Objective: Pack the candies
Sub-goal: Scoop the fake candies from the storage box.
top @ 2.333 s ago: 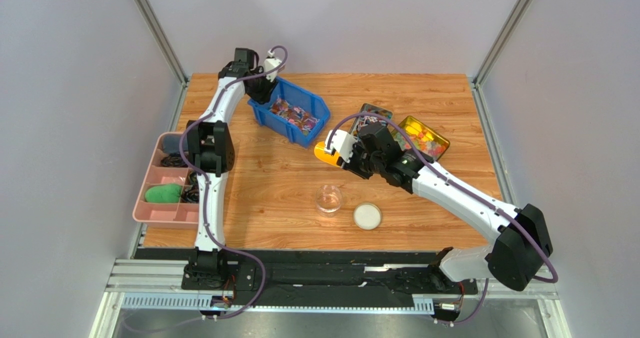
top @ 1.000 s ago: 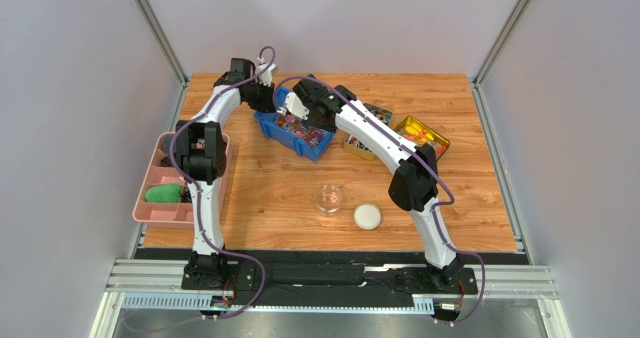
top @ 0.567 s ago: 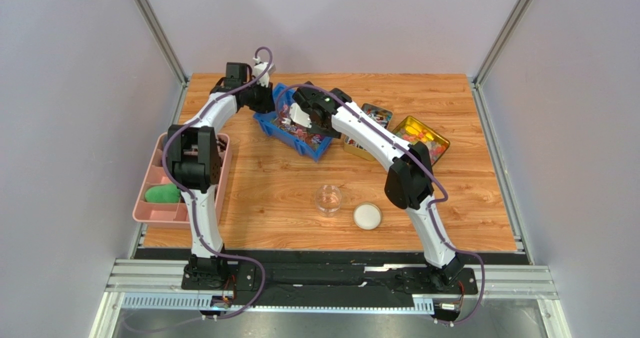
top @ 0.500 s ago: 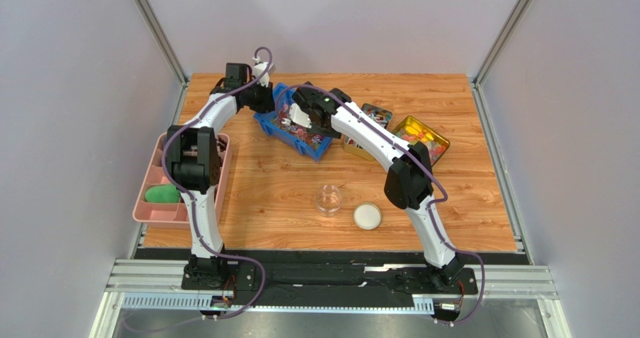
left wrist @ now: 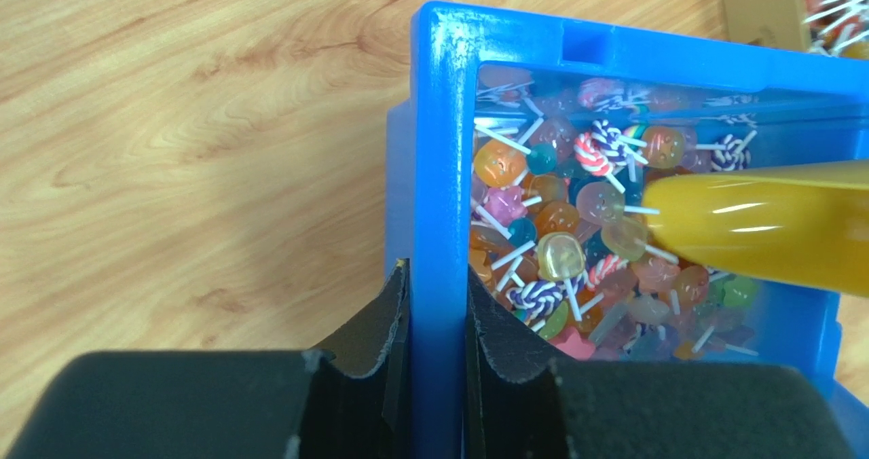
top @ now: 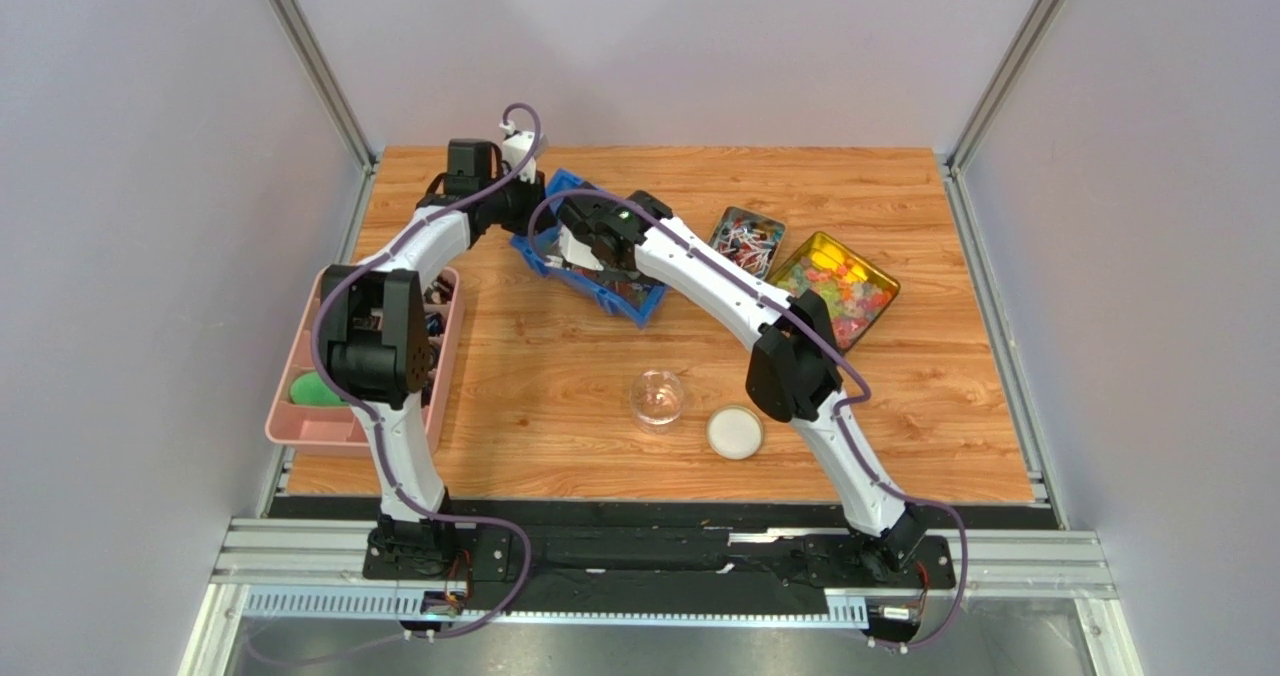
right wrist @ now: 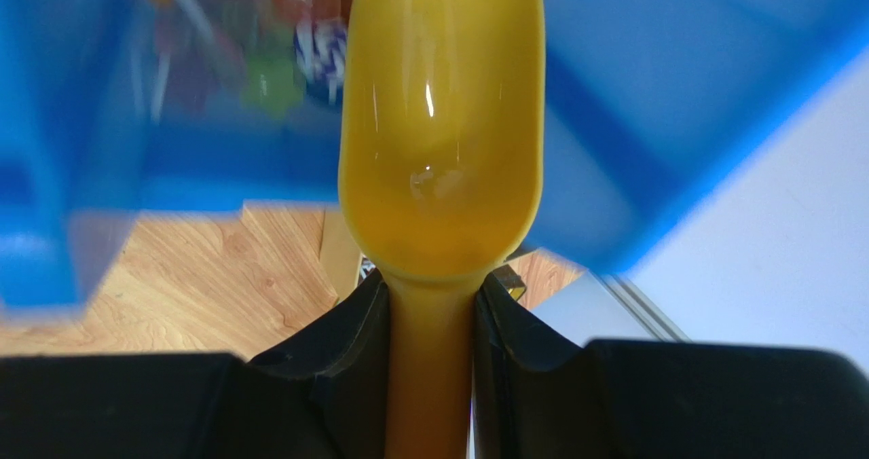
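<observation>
A blue bin (top: 624, 289) at the back left holds the candies (left wrist: 571, 237), many tiny mixed-colour sweets on white sticks. My left gripper (left wrist: 439, 276) is shut on the bin's near wall (left wrist: 439, 153); from above, the left gripper (top: 526, 223) sits at the bin's left end and the bin looks tilted. My right gripper (right wrist: 433, 286) is shut on the handle of a yellow scoop (right wrist: 439, 143). The scoop's bowl looks empty and points into the bin (right wrist: 663, 123), blurred. In the left wrist view the scoop (left wrist: 765, 227) rests on the candies. The right gripper (top: 583, 249) is over the bin.
A small clear glass jar (top: 657, 397) and a white round lid (top: 733, 432) sit at the front middle. Two open tins (top: 747, 237) (top: 846, 279) with small bright items stand right of the bin. A pink divided tray (top: 301, 424) with a green lump lies at the left edge.
My right arm has swung from mid-table to the blue bin and pushed the scoop into the candies. The left gripper has tipped and shifted the bin slightly.
</observation>
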Tool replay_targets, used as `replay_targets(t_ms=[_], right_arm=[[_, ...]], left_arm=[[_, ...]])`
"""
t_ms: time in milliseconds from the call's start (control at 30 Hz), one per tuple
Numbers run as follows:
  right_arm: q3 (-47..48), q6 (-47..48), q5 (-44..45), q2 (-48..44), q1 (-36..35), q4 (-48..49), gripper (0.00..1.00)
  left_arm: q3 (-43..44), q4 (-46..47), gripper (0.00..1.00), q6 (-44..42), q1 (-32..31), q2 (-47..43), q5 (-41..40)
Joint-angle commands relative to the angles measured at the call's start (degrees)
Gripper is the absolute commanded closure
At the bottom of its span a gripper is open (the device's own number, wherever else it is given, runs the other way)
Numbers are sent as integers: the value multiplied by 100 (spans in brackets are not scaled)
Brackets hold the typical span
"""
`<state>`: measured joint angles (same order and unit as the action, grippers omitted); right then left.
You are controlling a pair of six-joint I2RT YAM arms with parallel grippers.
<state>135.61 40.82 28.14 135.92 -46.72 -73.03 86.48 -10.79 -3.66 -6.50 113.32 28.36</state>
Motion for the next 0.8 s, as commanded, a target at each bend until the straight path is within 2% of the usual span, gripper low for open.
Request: replay_targets(t_ms=[0, 233, 367, 533, 767], right_arm=[[238, 119, 7, 330, -83, -44, 100], [281, -38, -151, 462, -109, 149, 100], [168, -249, -571, 453, -109, 342, 100], [-412, -434, -819, 199, -109, 1359, 100], [-430, -636, -916, 383, -118, 1906, 100]], left_arm=[[54, 1191, 100, 999, -132, -1118, 1163], [-157, 1325, 100, 1219, -141, -1374, 1347], [-333, 1377, 100, 1254, -141, -1426, 1409], [-491, 1448, 100, 1438, -141, -1462, 1602], [-632, 1474, 100, 1658, -141, -1558, 1760]])
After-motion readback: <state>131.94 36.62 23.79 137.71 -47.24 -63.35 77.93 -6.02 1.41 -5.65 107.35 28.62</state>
